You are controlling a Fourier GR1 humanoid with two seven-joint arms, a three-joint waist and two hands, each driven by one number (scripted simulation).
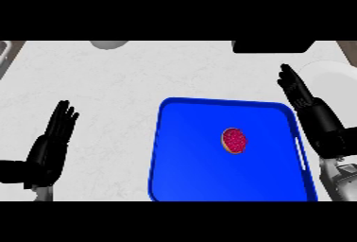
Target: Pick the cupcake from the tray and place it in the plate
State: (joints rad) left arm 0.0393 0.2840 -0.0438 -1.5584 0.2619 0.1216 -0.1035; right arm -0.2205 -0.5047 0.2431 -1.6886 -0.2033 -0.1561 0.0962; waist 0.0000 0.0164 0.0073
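A cupcake (235, 140) with red-pink topping and a tan base sits on the blue tray (188, 160), right of the tray's middle. The white plate (333, 78) lies at the far right, partly hidden behind my right hand. My right hand (311, 116) is open, fingers straight and pointing away, just past the tray's right rim and a little to the right of the cupcake. My left hand (52, 144) rests open at the lower left, fingers up, well left of the tray.
A black object (272, 46) sits at the counter's far edge on the right. A grey round object (108, 44) shows at the far edge, left of centre. The white counter (118, 94) stretches between my left hand and the tray.
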